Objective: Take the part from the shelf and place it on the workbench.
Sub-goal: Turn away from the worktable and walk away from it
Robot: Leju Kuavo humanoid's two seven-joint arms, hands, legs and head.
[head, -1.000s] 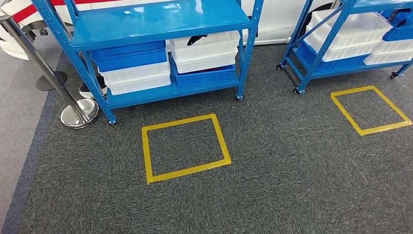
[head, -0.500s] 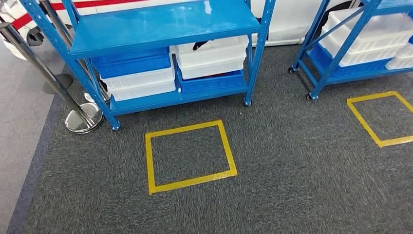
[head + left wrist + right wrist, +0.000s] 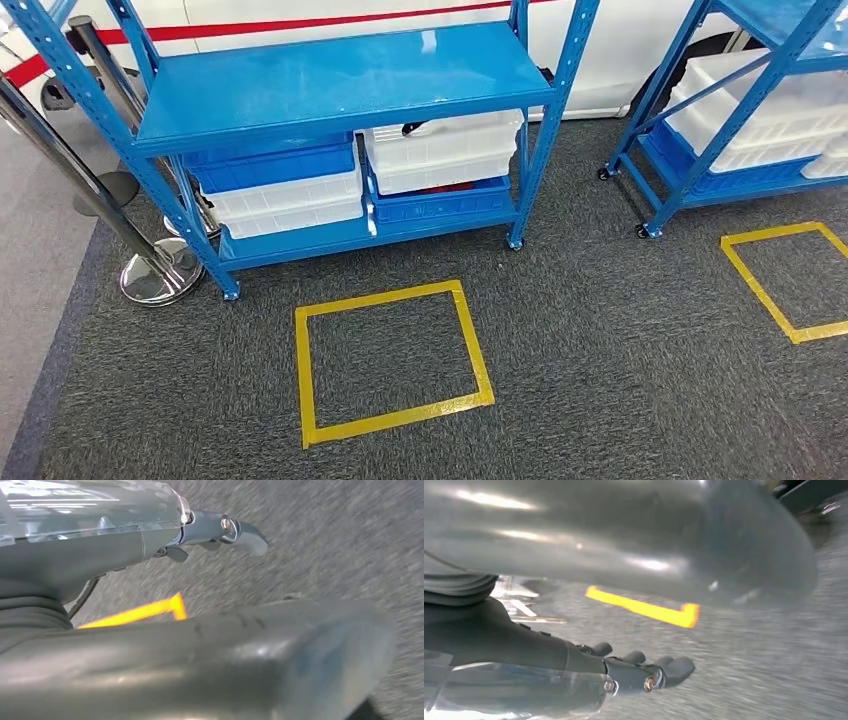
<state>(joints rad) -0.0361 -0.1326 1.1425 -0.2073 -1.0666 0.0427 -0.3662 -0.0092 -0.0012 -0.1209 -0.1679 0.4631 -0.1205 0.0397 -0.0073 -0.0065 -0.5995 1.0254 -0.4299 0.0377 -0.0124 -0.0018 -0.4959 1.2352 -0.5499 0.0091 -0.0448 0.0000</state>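
Note:
The blue shelf (image 3: 340, 80) stands ahead of me on castors, its upper board bare. On its lower board a white bin (image 3: 445, 150) sits stacked on a blue bin (image 3: 440, 200); a small dark object (image 3: 415, 127) peeks over the white bin's rim, too hidden to identify. To their left is another stack of a blue bin (image 3: 270, 165) and a white bin (image 3: 285, 205). My left hand (image 3: 215, 530) hangs over the carpet, fingers stretched out, holding nothing. My right hand (image 3: 639, 670) hangs likewise, fingers loosely out and empty.
A yellow tape square (image 3: 301, 375) marks the grey carpet just in front of the shelf. A second blue shelf (image 3: 745, 95) with white bins stands at the right, with its own tape square (image 3: 758, 290). A chrome stanchion base (image 3: 150, 275) sits by the shelf's left leg.
The whole picture has shifted: the camera has moved, so the shelf and the tape square now lie lower in view and look nearer. Nothing on the shelf has moved.

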